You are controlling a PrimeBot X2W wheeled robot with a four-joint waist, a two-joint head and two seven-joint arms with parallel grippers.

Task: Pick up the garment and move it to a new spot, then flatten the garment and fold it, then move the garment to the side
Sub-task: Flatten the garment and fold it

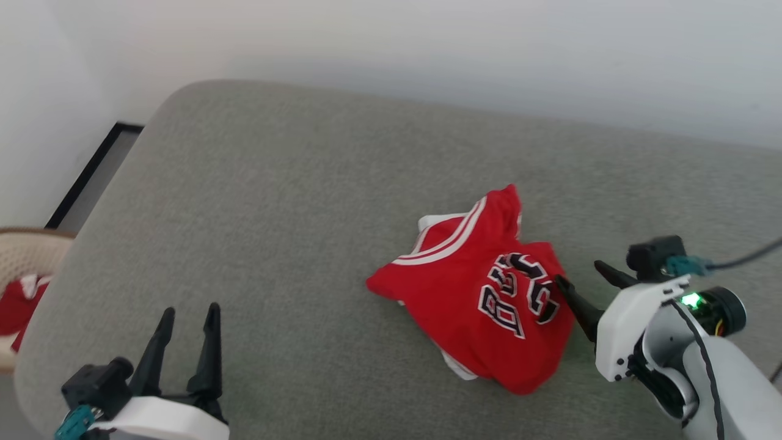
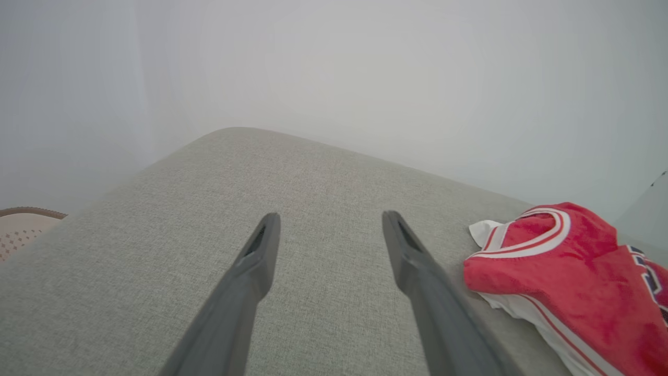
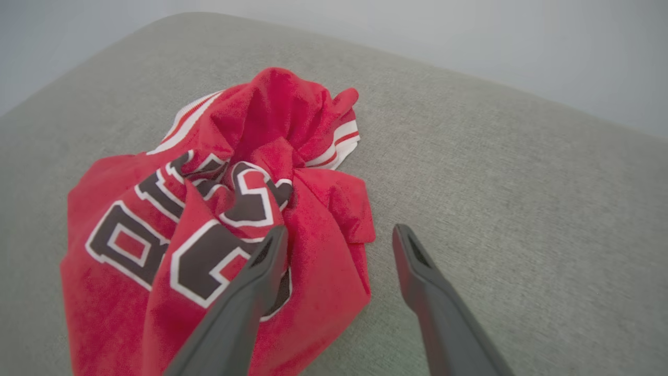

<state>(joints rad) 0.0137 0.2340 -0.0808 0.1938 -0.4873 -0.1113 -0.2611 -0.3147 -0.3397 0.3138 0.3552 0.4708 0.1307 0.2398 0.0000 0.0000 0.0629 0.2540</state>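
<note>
Looks like the very start of the pick-up. Finds the garment (image 1: 482,293) in a crumpled heap on the grey cushion (image 1: 275,183), right of centre in the head view, lettering side up and creased, with striped trim and a white sleeve edge poking out toward the far side. Shows no sign of a lift: sits fully on the fabric, bunched into a peak at the back.

Has the right jaws spread wide and empty, down low at the heap's right edge. In the right wrist view, puts one finger (image 3: 261,271) over the lettered red cloth and the other over bare cushion just beside the hem, straddling the edge. Cannot tell contact from a close hover there. Has the left jaws equally wide, gripping nothing, well apart from the garment over bare cushion at the near left.

Counts nothing as finished yet: no lift, no move to a new spot, no flattening, no fold, no shift to the side. Calls next, most likely, for closing the right jaws on a pinch of that edge, then carrying the heap toward the open middle. Risks catching several layers at once, given the bunching, and so a harder spread later. Leaves plenty of room on the cushion's left. Notes a woven basket (image 1: 24,263) beyond its left end, with something red inside.
</note>
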